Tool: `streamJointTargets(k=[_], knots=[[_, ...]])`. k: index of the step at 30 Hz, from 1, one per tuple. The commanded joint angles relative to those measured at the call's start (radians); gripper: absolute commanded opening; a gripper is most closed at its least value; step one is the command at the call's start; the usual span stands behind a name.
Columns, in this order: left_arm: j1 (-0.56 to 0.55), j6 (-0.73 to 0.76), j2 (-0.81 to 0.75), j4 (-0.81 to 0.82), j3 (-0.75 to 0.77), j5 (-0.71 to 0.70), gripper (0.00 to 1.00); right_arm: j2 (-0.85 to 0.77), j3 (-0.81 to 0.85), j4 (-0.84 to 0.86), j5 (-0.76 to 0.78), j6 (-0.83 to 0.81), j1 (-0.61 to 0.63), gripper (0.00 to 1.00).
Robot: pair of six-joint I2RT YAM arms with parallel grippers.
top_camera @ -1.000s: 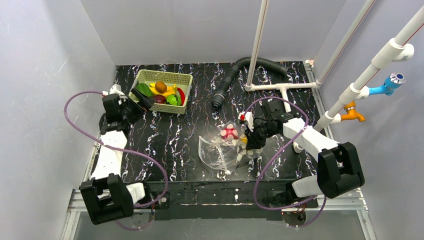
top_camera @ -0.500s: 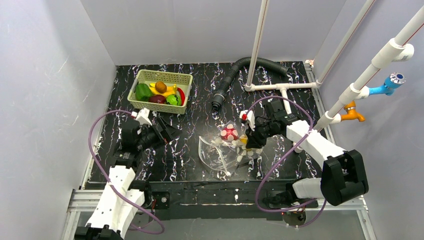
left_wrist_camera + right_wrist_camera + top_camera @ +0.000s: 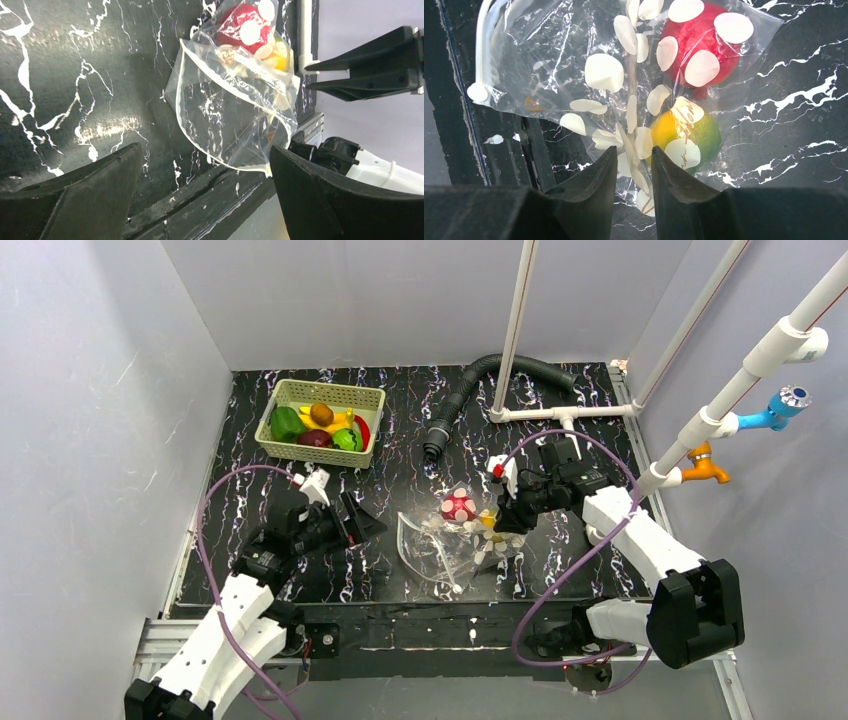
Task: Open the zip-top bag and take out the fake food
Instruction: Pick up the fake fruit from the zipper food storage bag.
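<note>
On the black marbled table (image 3: 400, 430) the zip-top bag (image 3: 445, 545) lies seemingly open, fake food (image 3: 459, 506) inside; the right gripper (image 3: 634, 150) is narrowly parted above it, the left gripper (image 3: 204, 150) spread wide nearby, so reaching inside comes next.

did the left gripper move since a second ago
Yes. The left gripper left the green basket's near edge and swung right, toward the zip-top bag at mid-table.
</note>
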Motion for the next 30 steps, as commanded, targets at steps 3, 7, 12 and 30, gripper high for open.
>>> streamJointTargets(k=[3,7,12,30], knots=[[-0.118,-0.059,-0.001,0.077,-0.074,-0.082,0.98,-0.043,-0.021,0.016,-0.058,-0.021,-0.017,0.39],[-0.225,-0.085,0.005,0.175,-0.115,-0.137,0.98,-0.066,-0.024,0.011,-0.076,-0.029,-0.028,0.4],[-0.331,-0.077,0.043,0.281,-0.129,-0.201,0.98,-0.085,-0.018,0.004,-0.101,-0.025,-0.044,0.41],[-0.585,-0.054,0.313,0.606,-0.158,-0.364,0.97,-0.091,-0.014,-0.002,-0.114,-0.026,-0.061,0.42]])
